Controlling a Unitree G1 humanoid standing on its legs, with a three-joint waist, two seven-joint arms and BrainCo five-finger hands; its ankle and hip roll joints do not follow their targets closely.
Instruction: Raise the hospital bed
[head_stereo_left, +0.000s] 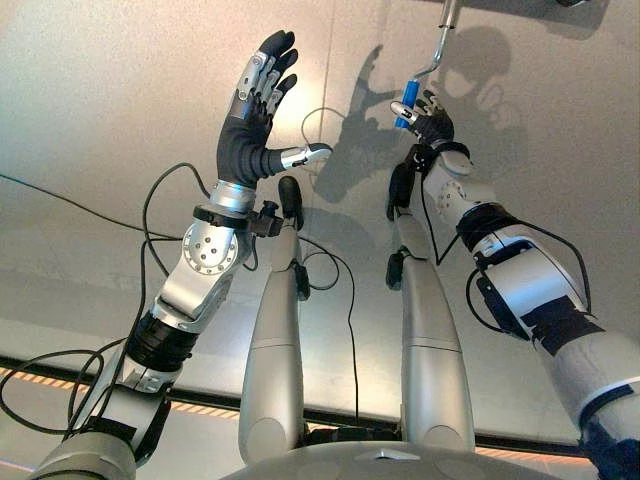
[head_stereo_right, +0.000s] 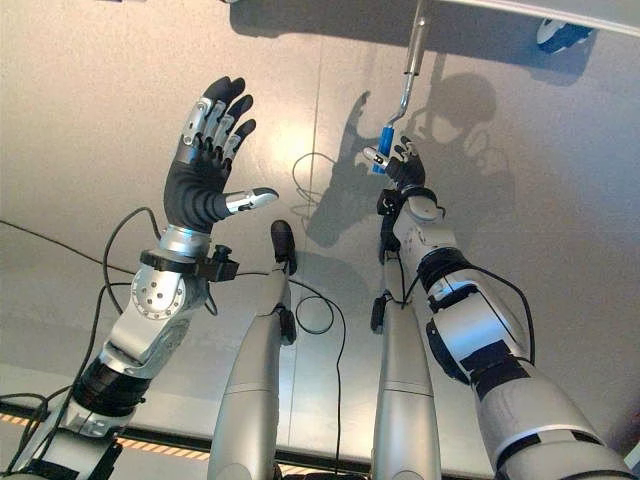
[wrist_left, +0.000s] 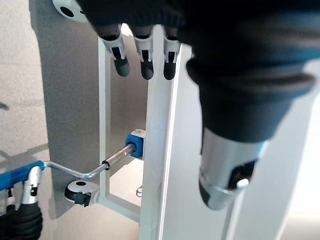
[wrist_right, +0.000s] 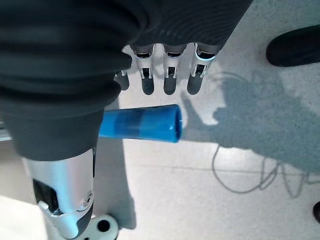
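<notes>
While the right hand (head_stereo_left: 432, 124) is reaching far out ahead of the robot, its fingers (wrist_right: 170, 82) are straight and open by the blue grip (wrist_right: 141, 123) of the bed crank (head_stereo_right: 404, 90) — the right wrist view is showing the fingers above the grip and the thumb (wrist_right: 62, 192) below it, but the hand is open rather than wrapping round the grip. The crank is a bent metal rod: from the blue grip it is kinking and running up to the hospital bed frame (wrist_left: 159, 150), where it is entering a blue socket block (wrist_left: 135, 144) on a white upright. In the left wrist view the right hand is showing at the edge, open by the blue grip, with a castor wheel (wrist_left: 78, 191) sitting on the floor just below the rod.

The left hand (head_stereo_left: 255, 125) is hanging in the air well apart from the crank, touching nothing — fingers (head_stereo_left: 272, 66) straight and spread, thumb (head_stereo_left: 303, 155) sticking out sideways. It is sitting to the left of the right hand and nearer the robot.

The floor (head_stereo_left: 90, 110) under everything is pale and speckled, and a striped line (head_stereo_left: 210, 408) is running across it close to the robot. A dark shoe (wrist_right: 295, 45) is showing at the corner of the right wrist view.
</notes>
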